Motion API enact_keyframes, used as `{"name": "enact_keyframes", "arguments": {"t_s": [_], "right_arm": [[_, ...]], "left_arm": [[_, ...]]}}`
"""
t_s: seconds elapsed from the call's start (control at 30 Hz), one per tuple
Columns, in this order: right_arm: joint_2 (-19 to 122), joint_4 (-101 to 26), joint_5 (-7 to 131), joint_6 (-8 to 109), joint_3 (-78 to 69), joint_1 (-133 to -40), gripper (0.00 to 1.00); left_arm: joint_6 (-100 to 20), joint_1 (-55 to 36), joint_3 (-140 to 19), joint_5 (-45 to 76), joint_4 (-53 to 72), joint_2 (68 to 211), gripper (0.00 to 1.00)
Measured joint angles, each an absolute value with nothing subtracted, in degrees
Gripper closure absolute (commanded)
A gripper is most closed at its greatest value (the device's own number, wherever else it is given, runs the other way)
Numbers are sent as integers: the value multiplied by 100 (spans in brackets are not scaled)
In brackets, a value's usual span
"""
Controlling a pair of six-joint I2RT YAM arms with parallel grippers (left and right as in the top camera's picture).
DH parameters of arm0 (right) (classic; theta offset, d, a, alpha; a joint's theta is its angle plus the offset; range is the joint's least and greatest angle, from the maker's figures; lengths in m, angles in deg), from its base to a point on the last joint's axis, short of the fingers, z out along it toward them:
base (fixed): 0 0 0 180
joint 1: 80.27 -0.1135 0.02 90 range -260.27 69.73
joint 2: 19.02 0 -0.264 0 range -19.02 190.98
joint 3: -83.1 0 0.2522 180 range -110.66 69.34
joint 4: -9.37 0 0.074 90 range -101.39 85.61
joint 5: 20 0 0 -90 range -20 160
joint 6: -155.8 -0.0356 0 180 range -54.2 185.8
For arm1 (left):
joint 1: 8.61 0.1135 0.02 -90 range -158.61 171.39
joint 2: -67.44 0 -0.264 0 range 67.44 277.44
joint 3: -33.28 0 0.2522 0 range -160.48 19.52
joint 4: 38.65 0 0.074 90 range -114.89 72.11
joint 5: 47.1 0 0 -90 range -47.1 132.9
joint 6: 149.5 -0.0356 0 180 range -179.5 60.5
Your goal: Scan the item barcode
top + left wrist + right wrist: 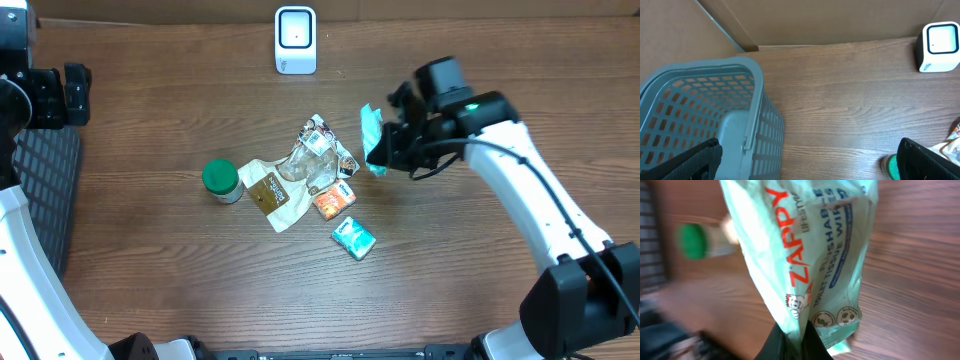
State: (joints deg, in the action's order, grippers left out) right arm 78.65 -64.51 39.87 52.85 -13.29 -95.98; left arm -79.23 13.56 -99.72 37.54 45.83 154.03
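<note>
Wood-grain table (150,270), cardboard wall behind; white scanner (295,40) stands at the far edge, centre; right gripper (388,150) is clamped on a mint-green wipes pack (372,135), pinched at one end, printed front facing the wrist camera; pack looks clear of the tabletop, just right of the pile and well short of the scanner; no barcode on the side I can see, can't tell where it sits; leftover pile mid-table: green-lidded jar (221,181), crumpled pouches (300,165), orange packet (329,203), teal packet (353,238); left gripper (807,155) is over by the grey basket (700,110), jaws spread wide, nothing in them; my read: pick is done, setting the pack down is the step in hand; next move lowers the pack away from the scanner and lets it go; thin floppy pack on an edge pinch, so it may swing or fold and hide the code.
</note>
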Motion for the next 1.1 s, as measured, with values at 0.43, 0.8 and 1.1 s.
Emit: {"name": "enact_keyframes", "arguments": {"t_s": [0.43,0.8,1.1], "right_arm": [[8208,-4685,2079,5916,961,-8844,96],[8713,-4538,2394,5923,961,-8774,96],[8713,-4892,2661,5947,959,-8282,64]], "left_arm": [[-7923,1356,-9972,3751,4583,15403,0],[-7923,1356,-9972,3754,4585,15403,0],[-7923,1356,-9972,3751,4585,15403,0]]}}
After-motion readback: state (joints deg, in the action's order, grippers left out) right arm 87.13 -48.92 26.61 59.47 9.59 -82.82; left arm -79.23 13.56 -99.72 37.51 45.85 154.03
